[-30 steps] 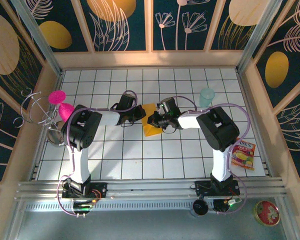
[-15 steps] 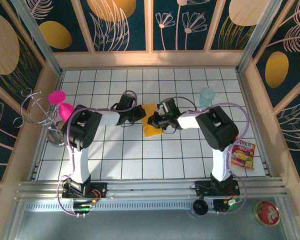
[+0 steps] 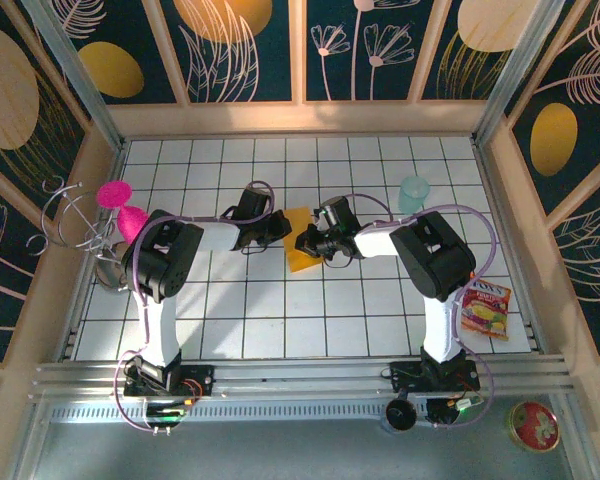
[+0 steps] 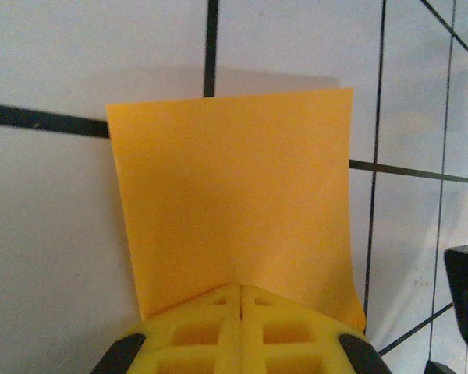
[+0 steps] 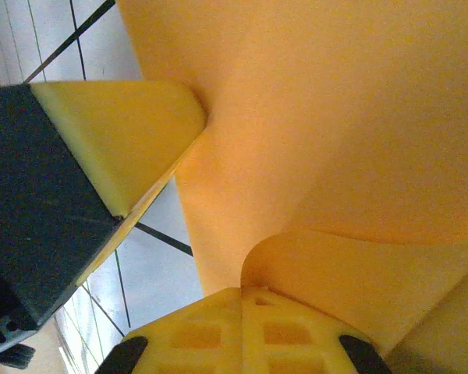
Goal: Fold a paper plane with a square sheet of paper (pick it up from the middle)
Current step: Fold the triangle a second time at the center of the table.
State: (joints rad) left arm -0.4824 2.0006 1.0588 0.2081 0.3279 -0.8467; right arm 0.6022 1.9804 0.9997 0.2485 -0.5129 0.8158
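Near rows of the white gridded table (image 3: 280, 320) were bare. A red-and-yellow snack packet (image 3: 486, 308) sat at the near right edge. Mid-table, the thin orange-yellow square sheet of paper (image 3: 302, 240) lay between the two arms. Left jaws clenched on its left edge; opposite edge straight, both corners free. Right jaws clenched on the right edge, paper curling up there. Pale teal cup (image 3: 414, 193) farther right, well apart. Open tiles beyond the sheet.
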